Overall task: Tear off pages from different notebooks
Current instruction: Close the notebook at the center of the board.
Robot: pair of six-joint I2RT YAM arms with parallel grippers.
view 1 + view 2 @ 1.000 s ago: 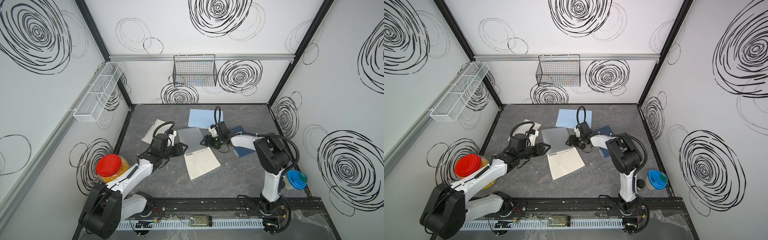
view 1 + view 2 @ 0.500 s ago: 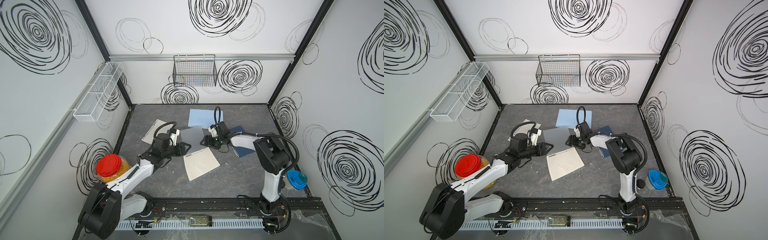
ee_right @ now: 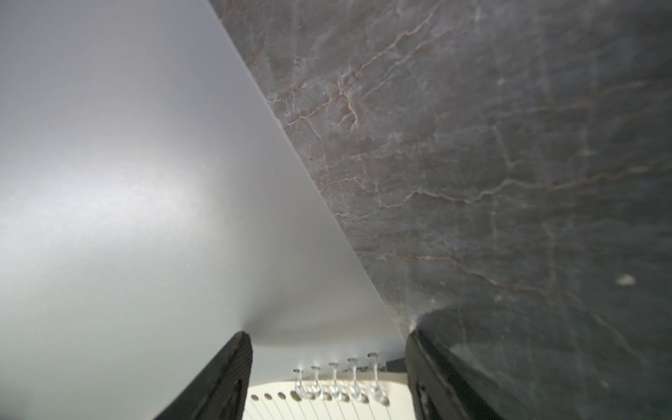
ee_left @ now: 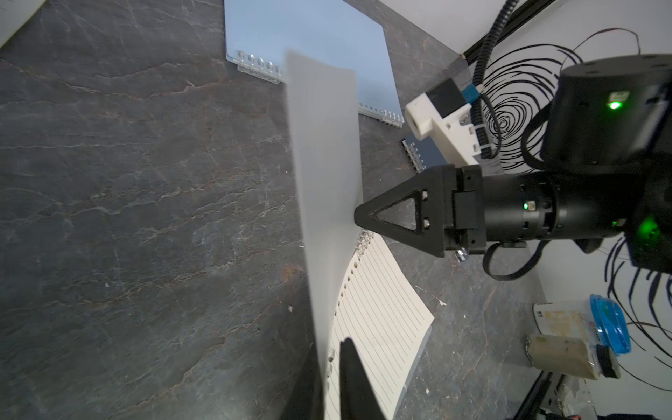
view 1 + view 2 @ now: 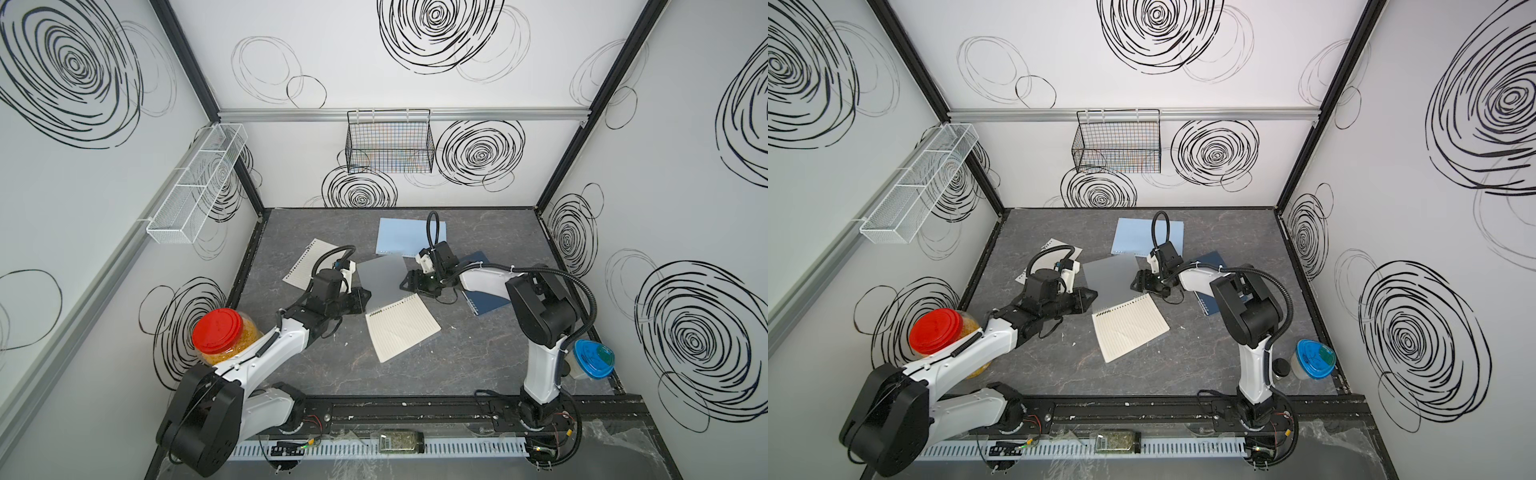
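The clear-covered notebook (image 5: pixel 403 330) lies mid-table with its cream lined paper showing. Its frosted cover (image 5: pixel 384 276) is folded back past the wire binding. My left gripper (image 5: pixel 366 297) is shut on the cover's near edge; in the left wrist view the cover (image 4: pixel 323 163) runs between the left gripper's (image 4: pixel 329 360) black fingers. My right gripper (image 5: pixel 409 284) stands open at the binding's far end, straddling the wire rings (image 3: pixel 334 378). A light-blue notebook (image 5: pixel 401 239) lies behind, a navy notebook (image 5: pixel 486 299) under the right arm. A loose lined page (image 5: pixel 305 264) lies at the left.
A red-lidded jar (image 5: pixel 218 332) stands beside the left arm, and a blue-lidded tub (image 5: pixel 592 363) sits at the table's right front corner. A black wire basket (image 5: pixel 390 141) hangs on the back wall, a white mesh shelf (image 5: pixel 195 187) on the left wall.
My left gripper's jaws have closed onto the frosted cover's edge. The right gripper has stayed put, open over the binding.
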